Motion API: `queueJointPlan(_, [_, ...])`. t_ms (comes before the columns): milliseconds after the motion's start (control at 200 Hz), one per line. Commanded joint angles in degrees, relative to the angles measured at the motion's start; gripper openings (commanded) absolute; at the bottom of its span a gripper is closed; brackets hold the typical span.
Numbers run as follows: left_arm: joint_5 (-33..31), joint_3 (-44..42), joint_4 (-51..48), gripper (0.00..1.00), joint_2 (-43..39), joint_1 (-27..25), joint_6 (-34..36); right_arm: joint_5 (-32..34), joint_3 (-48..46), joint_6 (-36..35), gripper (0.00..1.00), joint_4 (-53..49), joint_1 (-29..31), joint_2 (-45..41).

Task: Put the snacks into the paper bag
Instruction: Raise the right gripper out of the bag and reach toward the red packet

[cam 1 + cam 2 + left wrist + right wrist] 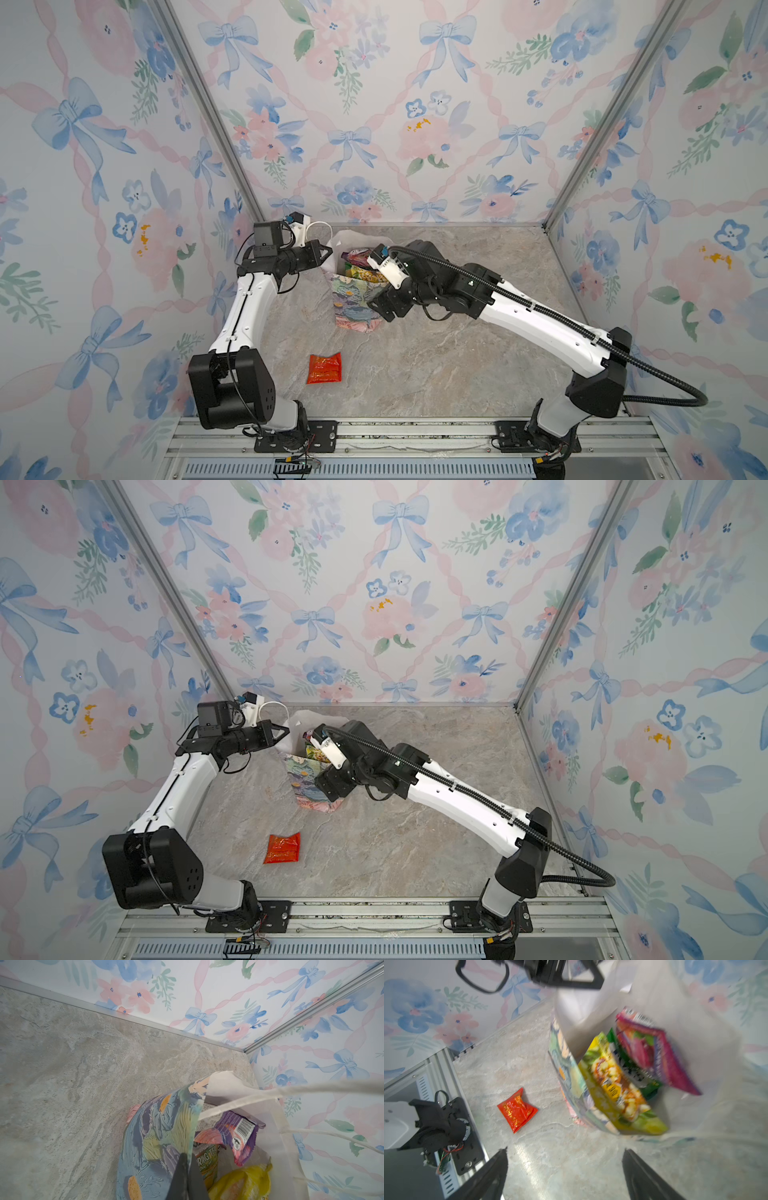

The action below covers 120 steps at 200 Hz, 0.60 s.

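Paper bag [353, 305], flower-painted, holds glossy crinkled snacks [612, 1084]; left hand [188, 1157] pinches its rim, right hand [565, 1150] gapes empty above stone-veined desk [457, 353].

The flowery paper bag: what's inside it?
Candy packets stand in the paper bag: a yellow packet, a green packet, a purple packet. Whatever lies beneath them is covered.

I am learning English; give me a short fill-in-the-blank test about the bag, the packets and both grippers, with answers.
1. The left gripper is ____ on the rim of the flower-printed paper bag.
2. The right gripper is open and holds ____.
3. The small red-orange foil packet lies on the marble-look table, ____ the bag.
Answers: shut; nothing; outside.
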Motion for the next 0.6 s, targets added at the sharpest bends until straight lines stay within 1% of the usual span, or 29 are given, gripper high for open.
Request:
queueJointPlan(0, [-1.43,-1.26,-1.49,0.00,-0.68,0.75,1.28,-4.95,-7.25,6.94,0.83,5.77,3.63,-1.42])
queueJointPlan(100, [-1.58,-1.28,-1.45,0.00,-0.97,1.03,1.37,-5.71,-11.51,9.19,0.76,8.47,6.22,1.07])
queueJointPlan(205, [-1.75,-1.28,-1.49,0.00,-0.99,1.20,1.37,-5.11,-10.38,8.86,0.72,8.55,8.34,7.74])
queueJointPlan(340, [-1.78,-1.28,-1.45,0.00,-0.94,1.30,1.34,-5.51,-5.55,7.77,0.66,7.92,9.24,16.33])
queueJointPlan(420, [-1.77,-1.28,-1.47,0.00,-0.89,1.29,1.30,-6.30,-2.16,6.52,0.65,7.47,9.20,21.47])
queueJointPlan(510, [-1.62,-1.20,-1.43,0.00,-0.73,1.29,1.37,-7.19,3.66,4.54,0.65,3.74,9.27,27.31])
queueJointPlan(595, [-1.51,-1.28,-1.49,0.00,-0.67,1.37,1.37,-7.75,7.68,4.19,0.65,2.05,9.30,31.29])
